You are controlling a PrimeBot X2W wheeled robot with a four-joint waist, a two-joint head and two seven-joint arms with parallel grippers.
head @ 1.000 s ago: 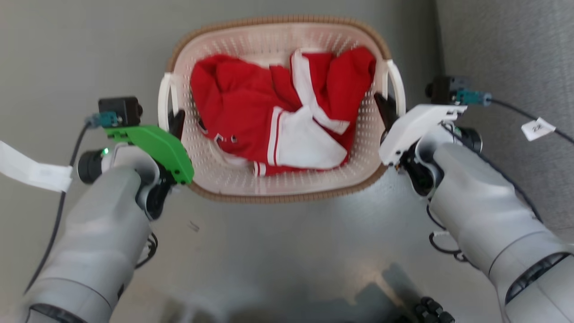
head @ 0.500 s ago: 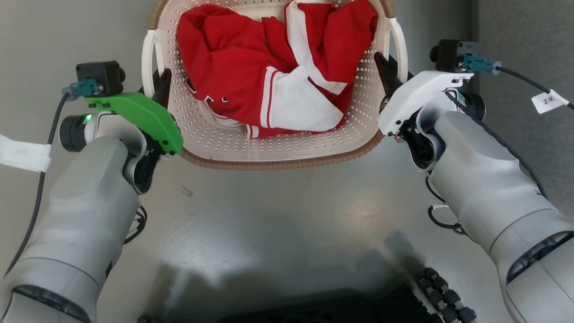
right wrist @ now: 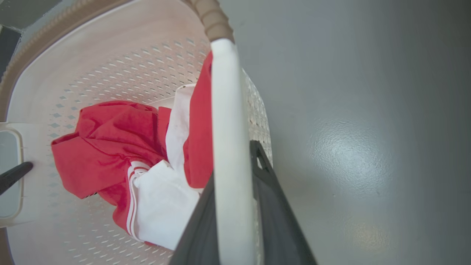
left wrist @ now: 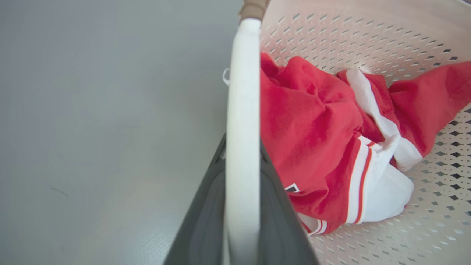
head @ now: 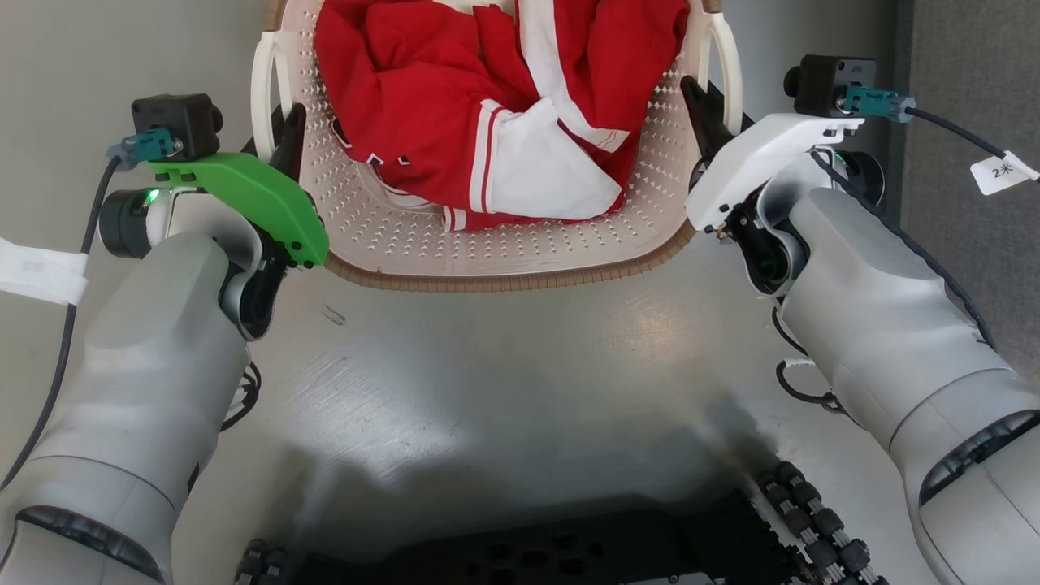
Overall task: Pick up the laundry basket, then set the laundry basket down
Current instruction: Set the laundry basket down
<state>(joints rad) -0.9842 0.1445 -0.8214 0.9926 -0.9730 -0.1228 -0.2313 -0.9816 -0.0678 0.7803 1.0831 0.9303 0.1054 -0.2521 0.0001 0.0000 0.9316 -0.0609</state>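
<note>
At the upper left of the head view, the left gripper (head: 286, 134) has its two dark fingers closed on either side of the left handle (head: 261, 89) of the laundry basket (head: 504, 279); the basket is at top centre, cut by the frame's top edge, over grey floor (head: 504, 366), with a red and white garment (head: 422, 106) crumpled inside; at the upper right, the right gripper (head: 708, 107) clamps the right handle (head: 729, 69) the same way.
</note>
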